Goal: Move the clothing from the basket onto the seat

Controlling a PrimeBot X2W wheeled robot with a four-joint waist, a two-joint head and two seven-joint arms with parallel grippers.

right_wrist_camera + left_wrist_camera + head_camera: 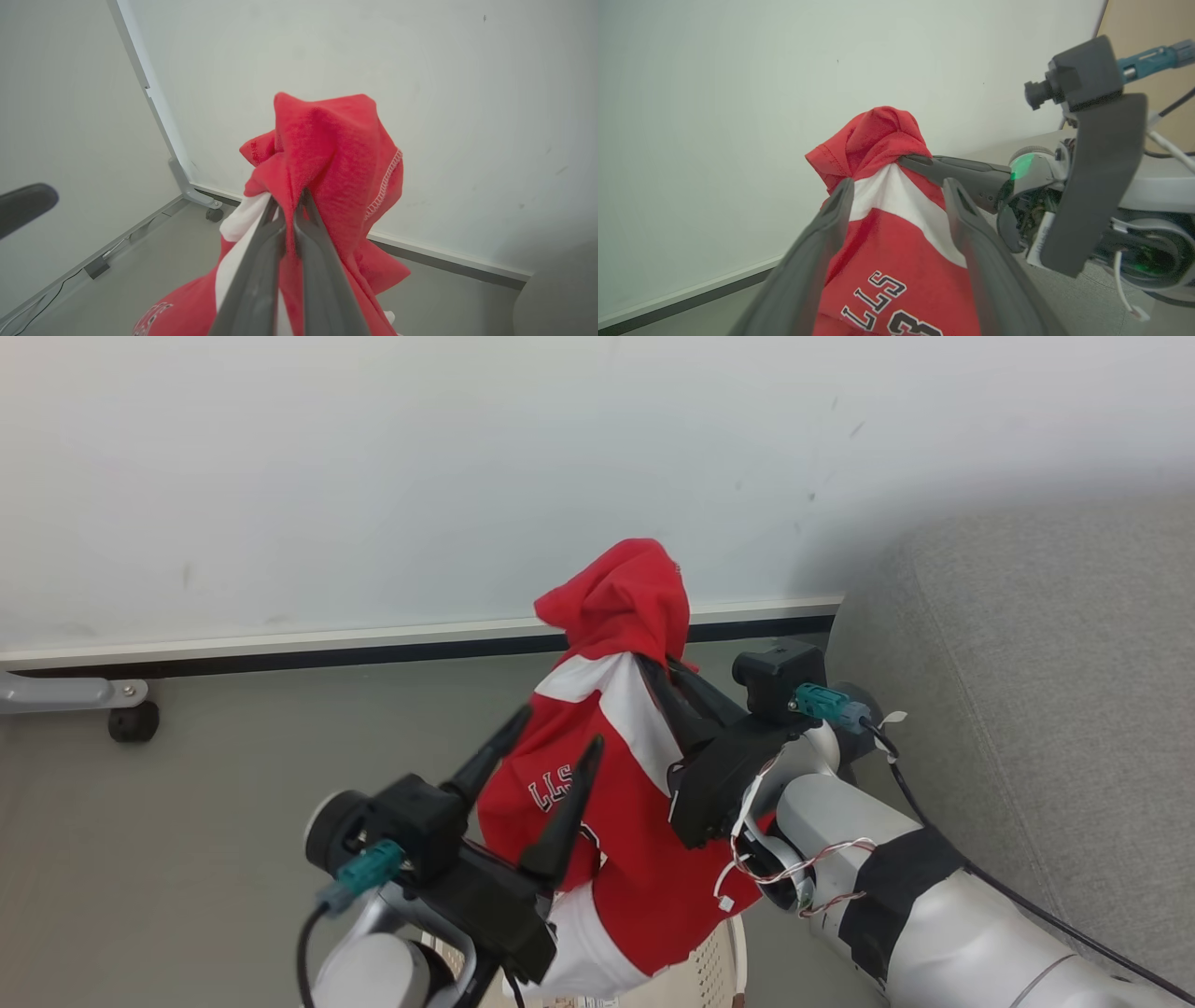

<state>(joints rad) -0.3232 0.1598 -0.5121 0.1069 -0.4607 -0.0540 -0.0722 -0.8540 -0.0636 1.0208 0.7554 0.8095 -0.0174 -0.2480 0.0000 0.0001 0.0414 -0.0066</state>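
- Firmly pinched together, the right gripper's (287, 201) two dark fingers clamp a bunched fold of the red jersey (336, 154), and the cloth above the pinch flops over their tips.
- The jersey hangs from that grip in the air, showing a broad white stripe and white lettering that ends in "LS".
- The left gripper (558, 730) has its fingers spread apart, one on each side of the hanging cloth. I cannot tell whether they touch it.
- The jersey's lower end drops to the cream perforated basket (714, 966) at the head view's bottom edge.
- The light-grey sofa (1027, 663) stands to the robot's right, apart from the jersey.
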